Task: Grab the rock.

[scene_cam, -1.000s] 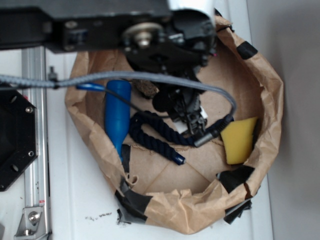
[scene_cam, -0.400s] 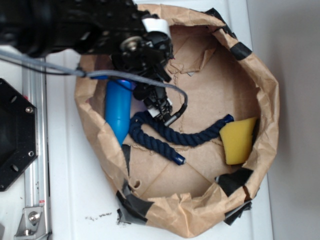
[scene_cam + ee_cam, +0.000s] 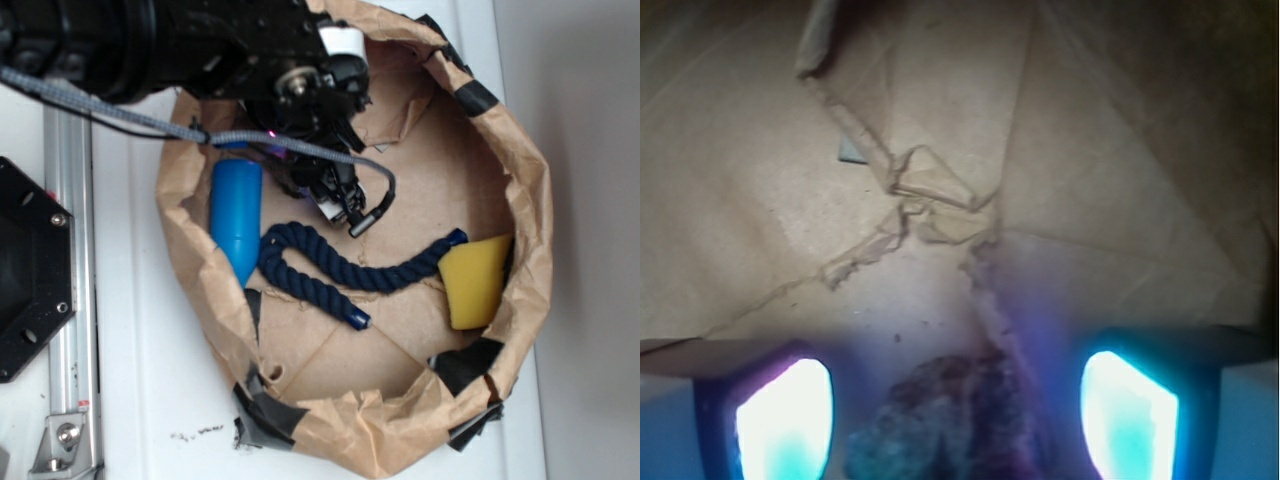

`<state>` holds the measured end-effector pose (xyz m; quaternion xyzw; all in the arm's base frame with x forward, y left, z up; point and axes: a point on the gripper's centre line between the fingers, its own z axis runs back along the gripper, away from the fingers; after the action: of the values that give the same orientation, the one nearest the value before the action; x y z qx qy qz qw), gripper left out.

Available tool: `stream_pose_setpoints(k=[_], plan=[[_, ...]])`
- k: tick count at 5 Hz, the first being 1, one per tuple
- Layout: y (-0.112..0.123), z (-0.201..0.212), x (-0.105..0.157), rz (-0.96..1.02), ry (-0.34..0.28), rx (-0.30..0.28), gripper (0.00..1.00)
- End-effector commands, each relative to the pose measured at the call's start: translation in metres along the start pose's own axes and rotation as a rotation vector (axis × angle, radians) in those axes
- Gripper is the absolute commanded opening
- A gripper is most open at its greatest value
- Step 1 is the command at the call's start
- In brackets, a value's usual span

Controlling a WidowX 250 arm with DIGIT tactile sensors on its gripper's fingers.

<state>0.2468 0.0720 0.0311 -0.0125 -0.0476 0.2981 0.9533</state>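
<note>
1. Your key relation, wrist view: the rock (image 3: 945, 420) sits between the two glowing fingertips (image 3: 785, 420), low in frame at 6 o'clock, slightly left of the midline. Its top edge reaches about level with the pad tops; its lower part runs out of frame.

2. Jaws: spread wide, one pad at 8 o'clock and the other at 4 o'clock of the wrist picture. There is clear gap on both sides of the rock, so nothing is pinched yet. The gap looks a little smaller on the left side.

3. Long axis of the rock: you cannot read it well. It is a dark pitted lump, blurred and tinted purple by the pad light. It seems to taper upward toward 12 o'clock, across the closing line rather than along it.

4. Exterior view: the rock itself is hidden under the gripper (image 3: 335, 190), which hangs in the paper-lined basket (image 3: 530, 200) at about 11 o'clock of its floor. The blue bottle (image 3: 235, 220) lies just beside the arm at its 8 o'clock.

5. The navy rope (image 3: 340, 270) lies at 6 o'clock of the gripper, near but apart. The yellow sponge (image 3: 475, 280) is well apart at 4 o'clock. Neither lies between the jaws.

6. Judgement: the approach looks aligned, and the coming move calls for closing squarely. A raised tear in the paper floor (image 3: 930, 200) lies ahead at 12 o'clock, outside the pads, so it should not catch.
</note>
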Motion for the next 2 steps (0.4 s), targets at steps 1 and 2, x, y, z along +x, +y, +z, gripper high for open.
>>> stream_pose_setpoints(k=[1,2], plan=[[-0.006,0.008,0.007,-0.069,-0.071,0.027,0.00],[-0.006,0.019,0.006,-0.070,-0.094,0.003,0.00]])
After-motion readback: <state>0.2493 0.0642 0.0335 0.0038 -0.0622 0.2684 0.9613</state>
